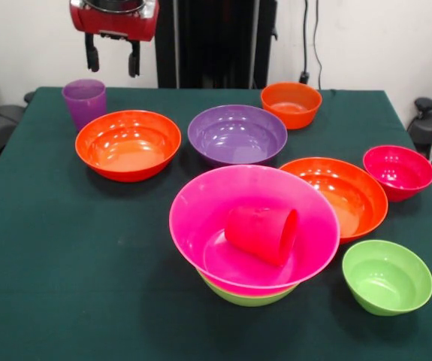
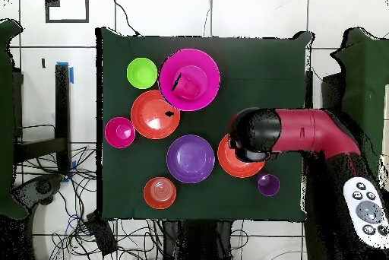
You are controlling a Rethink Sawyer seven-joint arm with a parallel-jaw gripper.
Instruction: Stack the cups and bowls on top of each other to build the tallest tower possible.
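My gripper point(image 1: 113, 71) hangs open and empty above the table's far side, above and between the translucent purple cup point(image 1: 85, 101) and a wide orange bowl point(image 1: 128, 143). The tower is a wide hot pink bowl point(image 1: 200, 218) nested in a lime green bowl point(image 1: 246, 298). A red-pink cup point(image 1: 262, 233) lies on its side inside the pink bowl. Loose bowls are a purple one point(image 1: 237, 134), a small orange one point(image 1: 291, 104), another wide orange one point(image 1: 347, 195), a small red-pink one point(image 1: 398, 171) and a small lime green one point(image 1: 387, 276). In the overhead view the arm point(image 2: 296, 131) covers the gripper.
The dark green tablecloth point(image 1: 65, 248) has open room at the front left. In the overhead view the purple cup point(image 2: 267, 184) stands by the arm, and the tower point(image 2: 203, 71) is at the near side. The white panel with buttons is part of my arm.
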